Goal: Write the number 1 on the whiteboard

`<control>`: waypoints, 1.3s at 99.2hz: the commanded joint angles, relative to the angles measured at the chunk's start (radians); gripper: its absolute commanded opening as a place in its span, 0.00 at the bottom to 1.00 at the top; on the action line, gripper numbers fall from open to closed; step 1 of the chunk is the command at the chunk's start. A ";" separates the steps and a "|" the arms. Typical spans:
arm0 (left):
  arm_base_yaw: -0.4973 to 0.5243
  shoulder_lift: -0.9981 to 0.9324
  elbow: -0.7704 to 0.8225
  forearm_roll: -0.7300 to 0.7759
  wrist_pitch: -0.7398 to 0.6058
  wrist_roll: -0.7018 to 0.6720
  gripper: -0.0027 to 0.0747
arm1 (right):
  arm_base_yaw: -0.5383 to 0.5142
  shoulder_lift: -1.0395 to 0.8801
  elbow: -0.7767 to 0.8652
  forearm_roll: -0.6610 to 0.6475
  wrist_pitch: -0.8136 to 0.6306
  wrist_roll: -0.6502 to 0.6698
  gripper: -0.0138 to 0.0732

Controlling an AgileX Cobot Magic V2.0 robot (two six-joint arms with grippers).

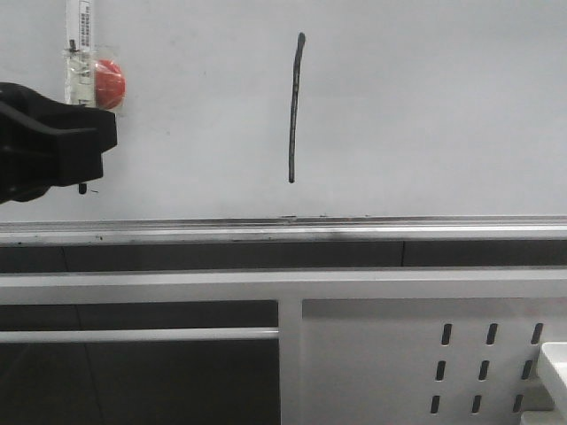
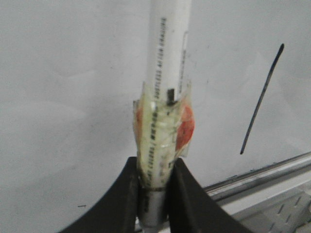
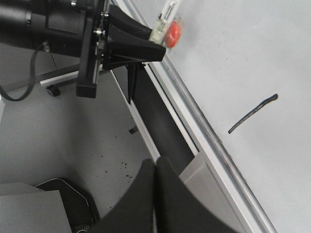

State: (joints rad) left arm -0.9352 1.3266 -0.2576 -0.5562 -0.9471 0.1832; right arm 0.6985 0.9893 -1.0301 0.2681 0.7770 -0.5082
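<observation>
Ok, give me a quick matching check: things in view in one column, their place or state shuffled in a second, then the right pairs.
Things:
1. number 1
2. marker pen
3. right gripper
4. silver rail

Place or state:
A. shut with nothing between the fingers, away from the board
B. runs along the lower edge of the whiteboard
C. held in the left gripper, against the board's left part
D. dark, nearly vertical stroke near the board's middle

Pairs: 1-D, 2-C, 3-A, 4-B
</observation>
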 commanded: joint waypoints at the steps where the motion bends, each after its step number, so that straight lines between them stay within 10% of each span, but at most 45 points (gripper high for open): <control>1: -0.005 0.018 -0.026 -0.013 -0.154 -0.019 0.01 | -0.006 -0.017 -0.030 0.007 -0.049 0.004 0.08; 108: -0.003 0.194 -0.131 -0.120 -0.253 -0.088 0.02 | -0.006 -0.017 -0.030 0.006 -0.052 0.004 0.08; 129: -0.004 0.194 -0.122 -0.110 -0.260 -0.088 0.32 | -0.006 -0.017 -0.030 0.006 -0.049 0.004 0.08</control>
State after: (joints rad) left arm -0.9369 1.5427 -0.3634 -0.6721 -1.0964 0.0985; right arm 0.6985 0.9893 -1.0301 0.2681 0.7809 -0.5044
